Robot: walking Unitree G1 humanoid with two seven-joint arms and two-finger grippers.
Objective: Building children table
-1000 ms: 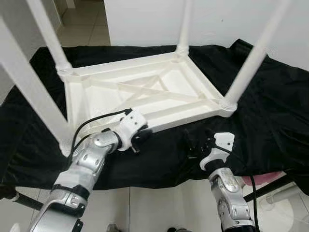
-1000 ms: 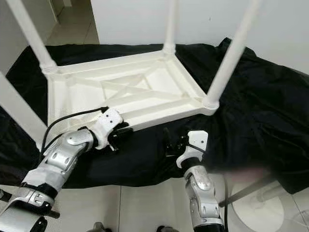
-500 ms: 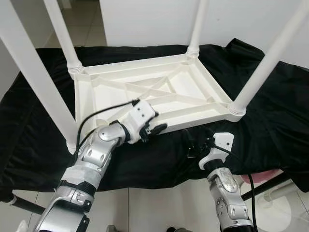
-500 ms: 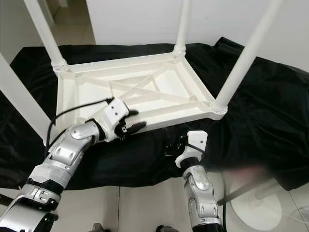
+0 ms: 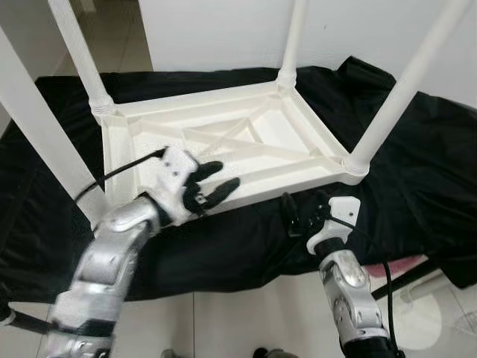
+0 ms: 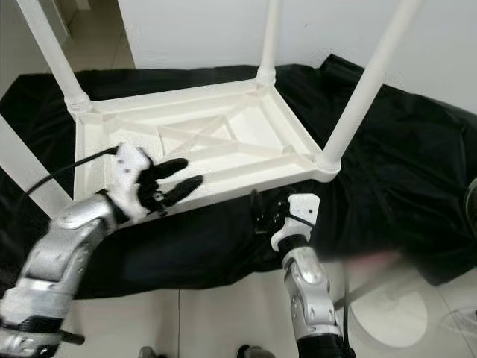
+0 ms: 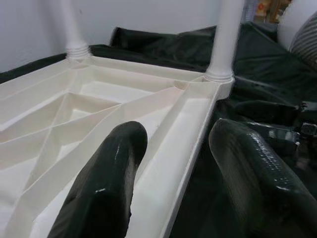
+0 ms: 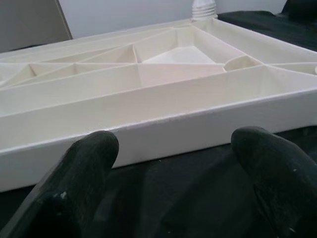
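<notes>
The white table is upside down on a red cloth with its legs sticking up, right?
Not quite. The white table is upside down with its legs sticking up, but the cloth under it is black, not red, as the left eye view shows.

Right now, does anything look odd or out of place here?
Only that the white table lies upside down on the black cloth, legs pointing up, as suits assembly. Left claw hovers open over its near rim; right claw is open beside it.

Tiled floor (image 5: pixel 246 321), home interior
</notes>
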